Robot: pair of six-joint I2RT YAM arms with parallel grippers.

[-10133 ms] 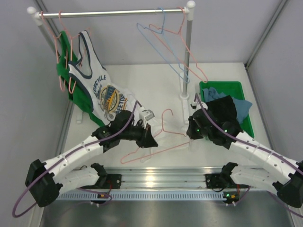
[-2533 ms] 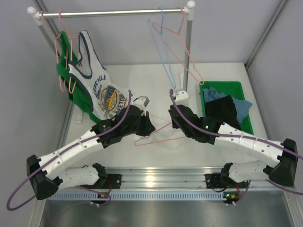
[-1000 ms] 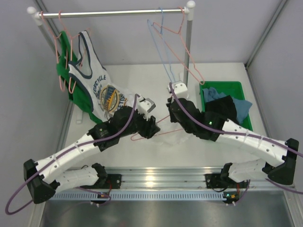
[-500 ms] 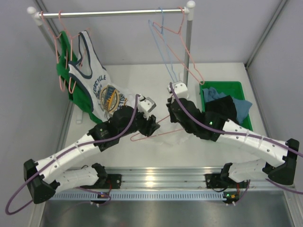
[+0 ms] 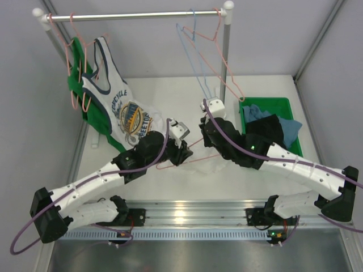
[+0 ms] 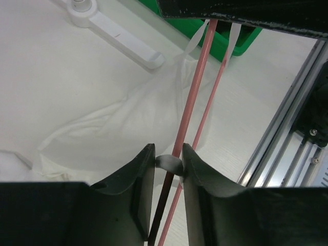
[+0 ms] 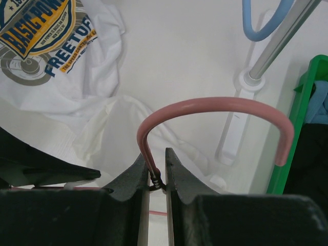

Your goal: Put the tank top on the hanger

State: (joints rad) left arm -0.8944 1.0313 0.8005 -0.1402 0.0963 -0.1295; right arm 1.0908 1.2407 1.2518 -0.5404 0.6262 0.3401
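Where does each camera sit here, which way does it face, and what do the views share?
Top external: fixed above and behind, looking down on the table; both arms show.
Left wrist: looks along the left end effector at the tank top; own fingers show.
Right wrist: looks past the right end effector, shut on the hanger neck; own fingers show.
Shared: both wrist views show hanger and tank top.

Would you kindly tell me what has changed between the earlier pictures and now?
The right end effector swung left from the green tray and took hold of the hanger at its neck. The tank top, already in view at first, now lies beneath it. The left end effector narrowed on a strap. The printed top on the rail stayed put.
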